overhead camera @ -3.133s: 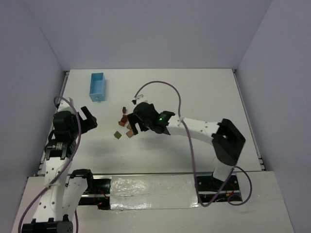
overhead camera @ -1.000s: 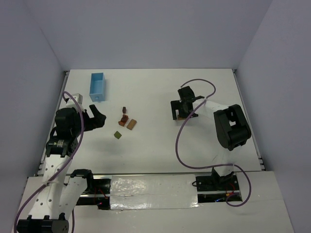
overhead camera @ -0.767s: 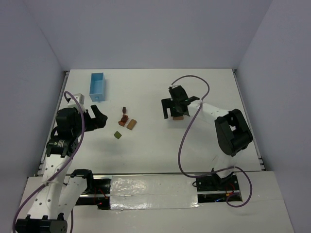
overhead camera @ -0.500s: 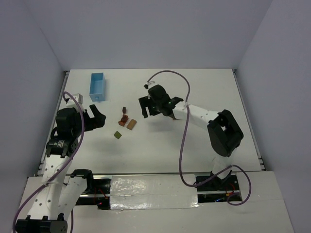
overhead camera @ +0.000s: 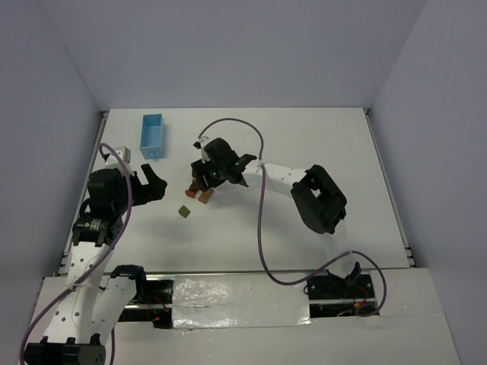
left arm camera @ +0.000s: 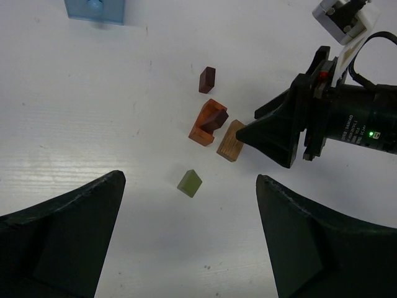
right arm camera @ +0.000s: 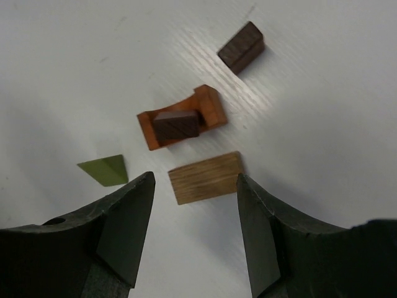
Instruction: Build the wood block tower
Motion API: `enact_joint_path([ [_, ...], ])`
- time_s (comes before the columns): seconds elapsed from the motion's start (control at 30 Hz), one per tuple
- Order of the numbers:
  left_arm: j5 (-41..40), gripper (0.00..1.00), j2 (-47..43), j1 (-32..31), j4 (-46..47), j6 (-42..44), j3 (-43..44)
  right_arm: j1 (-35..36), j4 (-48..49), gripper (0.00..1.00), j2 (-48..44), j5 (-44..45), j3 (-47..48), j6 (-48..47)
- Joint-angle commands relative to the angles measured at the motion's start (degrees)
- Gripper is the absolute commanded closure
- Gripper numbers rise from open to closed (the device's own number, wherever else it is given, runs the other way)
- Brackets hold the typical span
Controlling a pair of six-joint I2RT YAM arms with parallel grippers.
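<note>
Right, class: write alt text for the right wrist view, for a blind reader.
The right gripper, jaws open, straddles a tan block on a white table. Beyond it an orange arch cradles a dark brown piece; a second dark brown block lies farther off, a green wedge at left.

Your right arm (overhead camera: 278, 176) reaches out toward ten o'clock. Your right gripper (right arm camera: 193, 180) points down, its jaws partly apart. Your left gripper (overhead camera: 151, 185) faces three o'clock, jaws spread wide.
</note>
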Motion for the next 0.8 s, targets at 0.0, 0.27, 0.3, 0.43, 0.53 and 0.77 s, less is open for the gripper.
enact_joint_path([
  [0.0,1.71,0.0,0.2,-0.19,1.72,-0.33,0.37,1.05,3.79,0.37,1.45,-4.24,4.54,1.44],
  [0.27,2.24,0.0,0.29,-0.19,1.81,-0.15,0.19,1.49,0.81,0.39,6.55,-2.58,10.96,1.53],
  [0.3,2.33,0.01,0.38,-0.19,1.81,-0.15,0.28,1.49,0.63,0.39,6.9,-2.23,11.75,1.44],
  [0.43,2.68,0.0,0.55,-0.19,1.9,-0.15,0.19,1.67,0.19,0.41,8.22,-1.87,12.46,1.18],
  [0.53,2.86,0.01,0.82,-0.19,1.9,-0.07,0.19,1.67,0.37,0.45,8.84,-2.31,12.63,0.91],
  [0.77,3.12,0.01,0.9,-0.19,1.9,0.02,0.19,1.67,0.54,0.51,9.63,-3.1,12.55,0.82],
])
